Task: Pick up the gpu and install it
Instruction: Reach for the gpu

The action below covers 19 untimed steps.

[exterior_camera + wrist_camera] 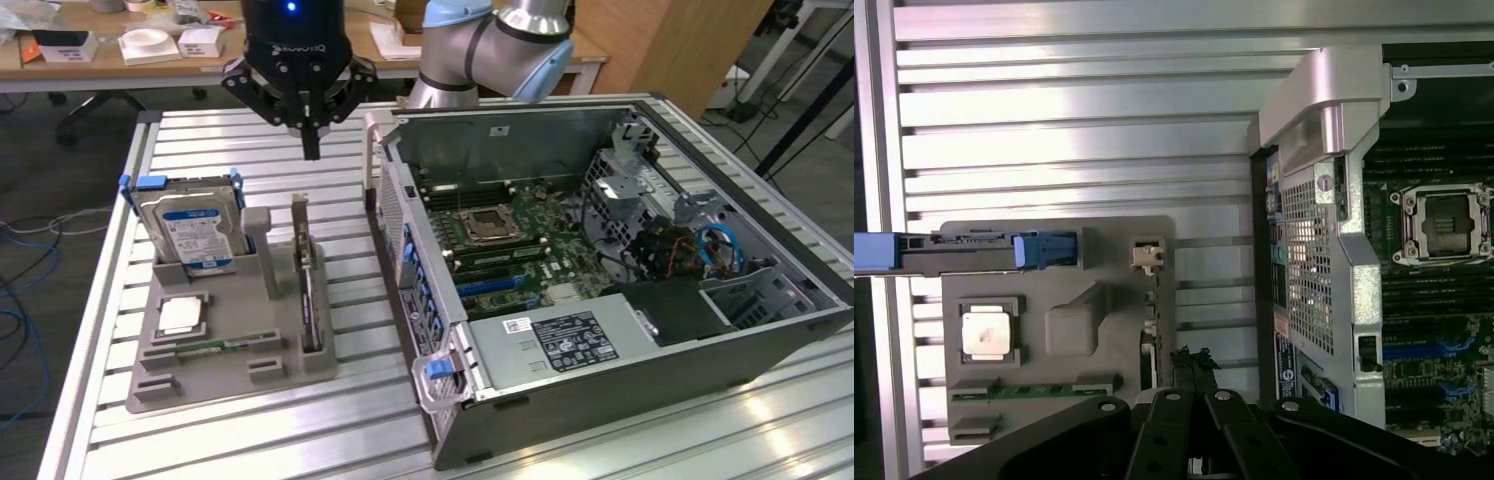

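The gpu [310, 292] stands on its long edge in a slot of the grey holder tray [274, 340], a thin dark card with its metal bracket at the far end. Seen from above in the wrist view, the gpu [1146, 300] is a narrow strip. My gripper [311, 145] hangs well above the tray's right edge, just right of the card, its fingers shut with nothing between them. The gripper [1192, 372] shows its dark fingertips pressed together high above the tray's edge.
The tray also holds a silver hard drive [194, 230] with blue clips, a CPU [180, 315] and a green memory stick [214, 347]. An open computer case [601, 260] lies at the exterior view's right, its wall [1324, 250] close to the tray.
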Tool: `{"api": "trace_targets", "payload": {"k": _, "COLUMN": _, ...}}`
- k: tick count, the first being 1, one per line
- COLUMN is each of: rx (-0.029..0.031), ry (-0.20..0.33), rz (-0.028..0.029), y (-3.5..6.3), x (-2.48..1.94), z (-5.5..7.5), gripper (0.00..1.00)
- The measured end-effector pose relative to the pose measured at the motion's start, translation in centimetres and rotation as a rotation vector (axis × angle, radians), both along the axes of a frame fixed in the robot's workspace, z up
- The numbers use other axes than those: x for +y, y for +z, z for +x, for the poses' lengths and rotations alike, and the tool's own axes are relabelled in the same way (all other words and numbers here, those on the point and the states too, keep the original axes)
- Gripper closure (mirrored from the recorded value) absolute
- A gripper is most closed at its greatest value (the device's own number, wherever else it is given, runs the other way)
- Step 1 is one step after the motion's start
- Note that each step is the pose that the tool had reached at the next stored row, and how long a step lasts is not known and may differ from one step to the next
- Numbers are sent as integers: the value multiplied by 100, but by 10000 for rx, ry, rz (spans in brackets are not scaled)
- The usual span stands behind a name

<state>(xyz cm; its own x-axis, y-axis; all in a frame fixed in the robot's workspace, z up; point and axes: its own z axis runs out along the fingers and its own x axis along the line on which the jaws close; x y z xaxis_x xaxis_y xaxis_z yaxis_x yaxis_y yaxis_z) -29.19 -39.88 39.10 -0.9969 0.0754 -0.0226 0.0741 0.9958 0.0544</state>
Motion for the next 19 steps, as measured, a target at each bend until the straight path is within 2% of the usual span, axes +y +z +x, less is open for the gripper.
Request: {"api": "trace_targets", "payload": {"k": 19, "rx": 0, "ry": 0, "rz": 0, "y": -4, "x": 0, "z": -157, "gripper": 89}}
